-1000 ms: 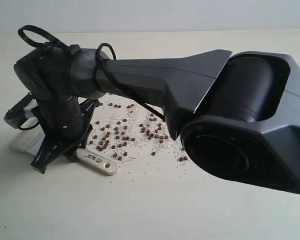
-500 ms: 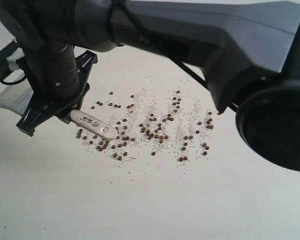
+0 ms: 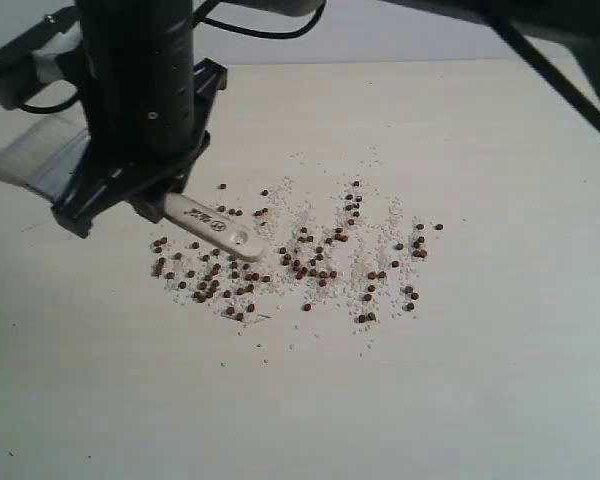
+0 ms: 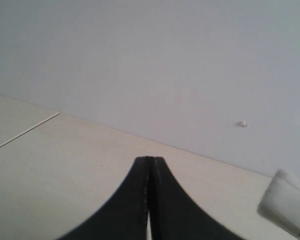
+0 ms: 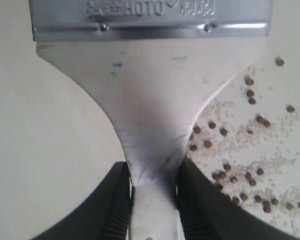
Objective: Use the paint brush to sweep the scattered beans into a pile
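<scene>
While the right gripper [image 5: 152, 175] clamps the paint brush [image 5: 150, 100] by its handle neck, its arm [image 3: 140, 80] stands upright above it. Handle end sits at the edge of the scattered beans [image 3: 300, 265], bristles pointing away. Left gripper [image 4: 149, 170] jaws together, empty

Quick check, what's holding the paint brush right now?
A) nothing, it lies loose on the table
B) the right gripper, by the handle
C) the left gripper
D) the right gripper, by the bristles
B: the right gripper pinches the white handle of the paint brush between its jaws; the left gripper is shut and empty.
</scene>
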`<state>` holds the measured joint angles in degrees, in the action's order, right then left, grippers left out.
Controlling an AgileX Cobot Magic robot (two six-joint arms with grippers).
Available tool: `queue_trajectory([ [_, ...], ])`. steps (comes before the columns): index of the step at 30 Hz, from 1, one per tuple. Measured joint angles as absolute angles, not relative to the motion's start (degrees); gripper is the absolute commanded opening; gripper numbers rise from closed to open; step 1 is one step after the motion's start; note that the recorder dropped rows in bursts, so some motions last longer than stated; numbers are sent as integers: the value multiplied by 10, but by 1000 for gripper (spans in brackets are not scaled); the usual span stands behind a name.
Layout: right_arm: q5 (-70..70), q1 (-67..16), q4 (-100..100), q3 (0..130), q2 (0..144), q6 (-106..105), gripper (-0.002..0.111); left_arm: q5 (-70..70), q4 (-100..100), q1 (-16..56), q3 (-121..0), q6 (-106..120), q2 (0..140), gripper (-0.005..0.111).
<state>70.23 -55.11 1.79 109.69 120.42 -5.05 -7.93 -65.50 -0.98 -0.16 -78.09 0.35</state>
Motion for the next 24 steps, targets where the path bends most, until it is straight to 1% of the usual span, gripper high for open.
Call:
queue_trajectory([
  [9,703,-518,30,984,1129,-83,0,-79,-655,-10,-2,-781,3,0],
  [17,705,-516,33,949,1115,-99,0,-78,-660,-10,-2,-781,3,0],
  [21,703,-516,36,948,1114,-105,0,-47,-738,-10,-2,-781,3,0],
  [24,703,-516,56,948,1114,-106,0,14,-806,-10,-2,-781,3,0],
])
